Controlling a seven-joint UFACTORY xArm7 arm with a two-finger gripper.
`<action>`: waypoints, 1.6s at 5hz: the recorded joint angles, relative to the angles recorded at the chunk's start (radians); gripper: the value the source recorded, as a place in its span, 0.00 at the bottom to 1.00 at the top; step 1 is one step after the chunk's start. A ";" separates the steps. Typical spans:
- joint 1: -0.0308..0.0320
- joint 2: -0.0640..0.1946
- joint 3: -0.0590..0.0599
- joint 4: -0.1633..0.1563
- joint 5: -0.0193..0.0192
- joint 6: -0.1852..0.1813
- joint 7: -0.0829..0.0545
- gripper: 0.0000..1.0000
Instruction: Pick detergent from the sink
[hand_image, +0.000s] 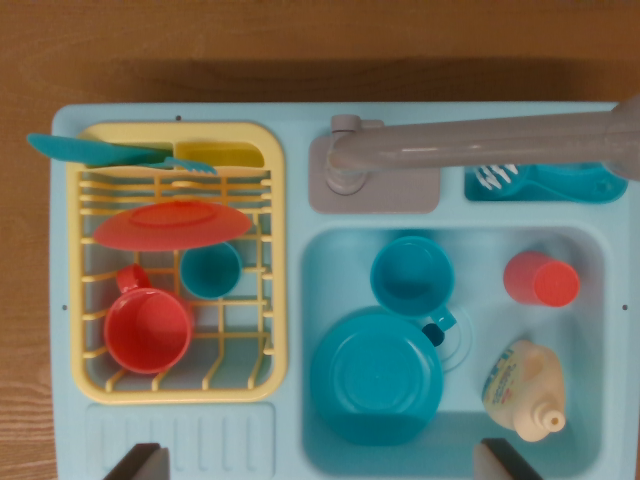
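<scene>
The detergent bottle (523, 386) lies in the sink (590, 250), cap toward the open tool (320, 462), off to the wrist view's right.

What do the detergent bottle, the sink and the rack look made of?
The detergent bottle looks like cream plastic, matte, with a printed label and a moulded cap. The sink seems to be pale blue plastic, smooth and slightly glossy, with soft highlights on its walls. The rack appears to be yellow moulded plastic, judging by its thick rounded bars. None of them looks like metal.
</scene>
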 joint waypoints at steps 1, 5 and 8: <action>-0.0027 0.002 -0.003 -0.013 0.0001 -0.014 -0.003 0.00; -0.0113 0.008 -0.012 -0.054 0.0003 -0.058 -0.012 0.00; -0.0173 0.012 -0.018 -0.083 0.0004 -0.089 -0.018 0.00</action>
